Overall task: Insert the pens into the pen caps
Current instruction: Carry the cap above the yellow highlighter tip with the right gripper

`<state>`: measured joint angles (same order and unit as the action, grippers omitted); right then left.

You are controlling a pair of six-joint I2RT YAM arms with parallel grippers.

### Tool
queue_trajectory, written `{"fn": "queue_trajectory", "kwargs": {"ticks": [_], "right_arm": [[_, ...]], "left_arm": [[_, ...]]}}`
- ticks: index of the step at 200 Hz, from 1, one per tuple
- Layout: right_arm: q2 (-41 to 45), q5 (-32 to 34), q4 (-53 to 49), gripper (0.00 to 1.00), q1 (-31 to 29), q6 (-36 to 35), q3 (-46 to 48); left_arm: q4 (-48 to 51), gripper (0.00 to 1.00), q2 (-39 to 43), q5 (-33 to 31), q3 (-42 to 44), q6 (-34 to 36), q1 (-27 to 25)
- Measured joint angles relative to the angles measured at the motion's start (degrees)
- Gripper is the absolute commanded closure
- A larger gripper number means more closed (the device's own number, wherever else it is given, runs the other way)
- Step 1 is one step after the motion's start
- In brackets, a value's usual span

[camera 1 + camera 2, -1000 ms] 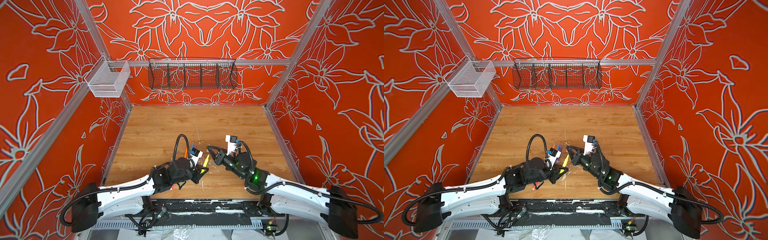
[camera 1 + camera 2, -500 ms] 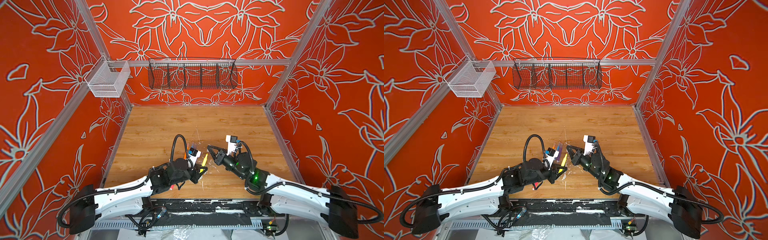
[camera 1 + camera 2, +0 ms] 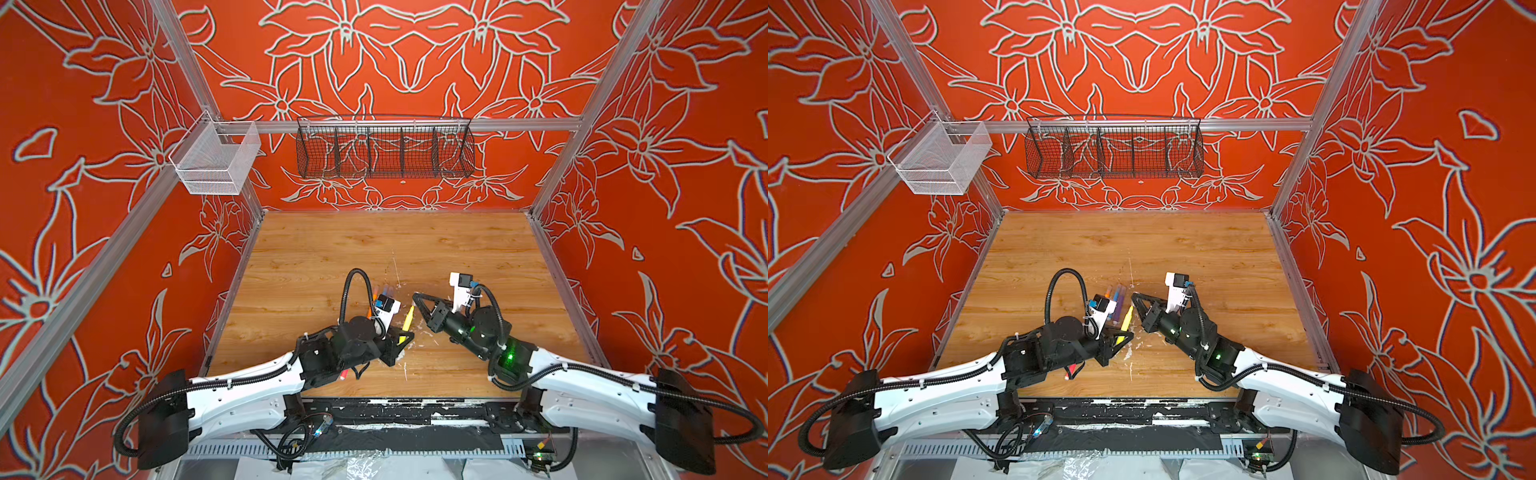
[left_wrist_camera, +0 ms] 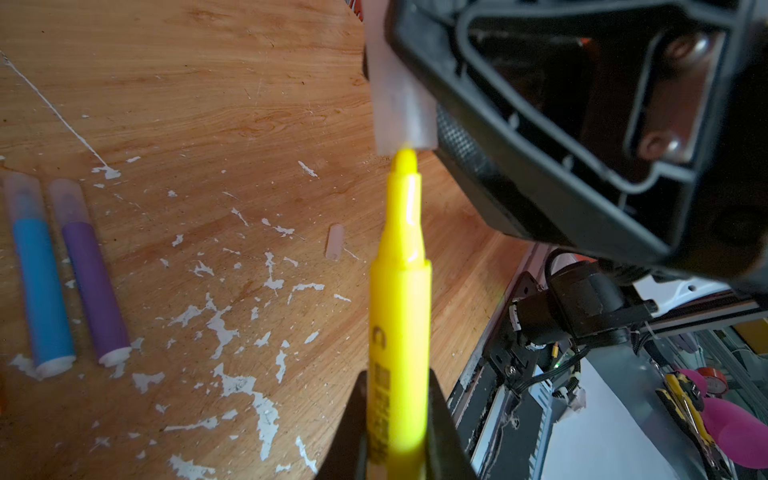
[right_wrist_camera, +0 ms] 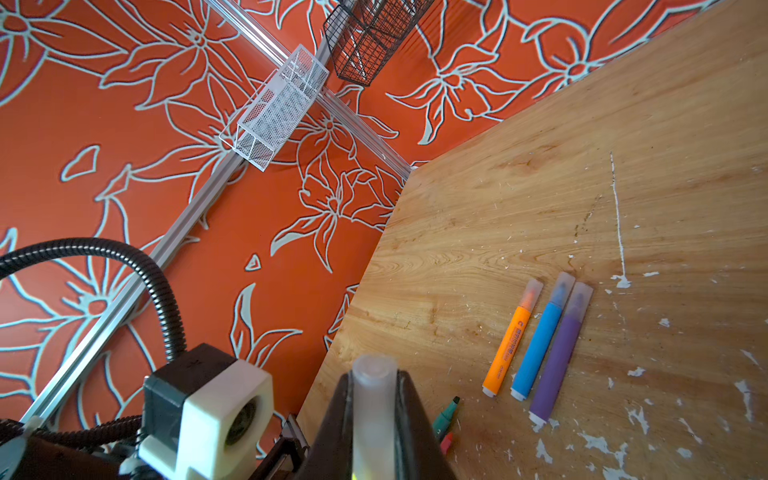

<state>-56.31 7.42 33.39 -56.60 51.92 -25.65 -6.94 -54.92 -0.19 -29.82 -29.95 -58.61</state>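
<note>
Wood-grain counter (image 3: 332,249), white-flecked; orange floral walls (image 3: 415,62). Left claw (image 4: 397,424) pinches yellow pen (image 4: 399,299). Right claw (image 5: 374,380), just ahead, pinches clear cap (image 5: 372,409).

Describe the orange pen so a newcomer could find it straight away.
Near the middle of the wooden table, three capped pens lie side by side in a row. The orange pen is the outer one beside the blue pen, farthest from the purple pen, and the only one showing printed lettering on its barrel.

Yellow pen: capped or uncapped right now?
Uncapped. The yellow pen has only its tip at the mouth of the clear cap; its whole neck shows.
</note>
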Motion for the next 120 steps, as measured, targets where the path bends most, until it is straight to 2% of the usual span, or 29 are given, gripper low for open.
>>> {"fn": "queue_trajectory", "kwargs": {"ticks": [120], "right_arm": [[-3.69,1.14,5.22,0.99,-3.02,1.31,1.09]], "left_arm": [[-1.86,1.00,-0.59,-4.61,0.59,0.02,-0.28]]}}
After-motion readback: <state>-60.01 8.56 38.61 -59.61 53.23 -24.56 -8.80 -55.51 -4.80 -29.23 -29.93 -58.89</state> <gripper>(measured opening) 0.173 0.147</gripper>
